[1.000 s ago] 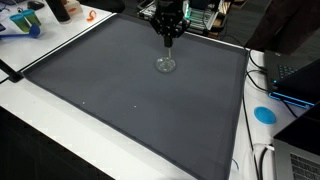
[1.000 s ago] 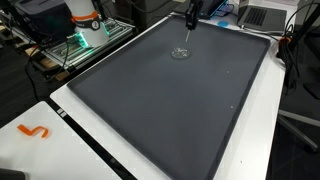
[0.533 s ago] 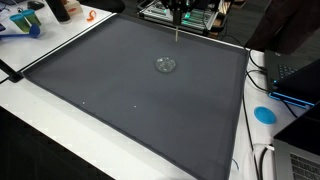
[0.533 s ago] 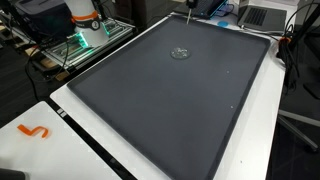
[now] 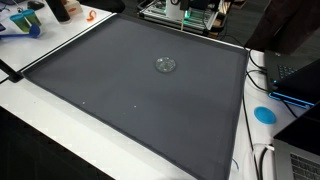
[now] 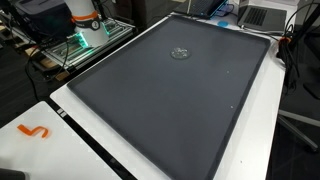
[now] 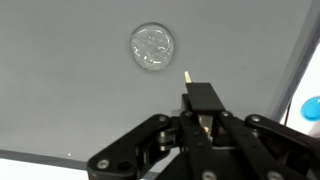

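A blue disc and an orange squiggle lie on the white table

Clear, glossy disc, glass or plastic, lying on a matt dark-grey mat. The gripper is matt black, and the thin stick in it looks like pale wood.

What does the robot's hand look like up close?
It's a black metal gripper, matte and boxy. Jointed bars fan out on each side, with round pivot pins showing as small circles. They meet at flat, square-ended jaws. A bit of brass-coloured metal glints in the middle. No writing shows in the wrist view.
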Robot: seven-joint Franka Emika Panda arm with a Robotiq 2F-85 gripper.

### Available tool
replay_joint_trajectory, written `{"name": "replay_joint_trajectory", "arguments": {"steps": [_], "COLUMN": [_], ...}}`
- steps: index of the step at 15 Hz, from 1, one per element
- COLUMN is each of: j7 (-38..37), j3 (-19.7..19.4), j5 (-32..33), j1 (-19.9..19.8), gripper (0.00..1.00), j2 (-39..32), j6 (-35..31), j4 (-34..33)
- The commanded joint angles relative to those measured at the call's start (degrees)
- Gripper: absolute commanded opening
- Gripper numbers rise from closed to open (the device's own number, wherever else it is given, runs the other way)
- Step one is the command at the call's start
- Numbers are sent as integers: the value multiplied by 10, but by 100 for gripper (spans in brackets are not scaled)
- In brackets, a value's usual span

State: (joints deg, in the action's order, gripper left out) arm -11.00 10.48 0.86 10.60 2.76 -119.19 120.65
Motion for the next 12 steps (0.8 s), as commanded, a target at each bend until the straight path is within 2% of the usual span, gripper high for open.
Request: {"name": "replay_joint_trajectory", "arguments": {"steps": [1,5,6,12], "j7": [0,0,0,-30], "j3": [1,1,1,27], "j5": [0,1,1,100], "j1": [-1,-1,-1,21], "gripper": [13,13,3,3], "j2": [0,0,0,-73], "j6": [2,2,2,81], "j4": [-1,-1,-1,-97]}}
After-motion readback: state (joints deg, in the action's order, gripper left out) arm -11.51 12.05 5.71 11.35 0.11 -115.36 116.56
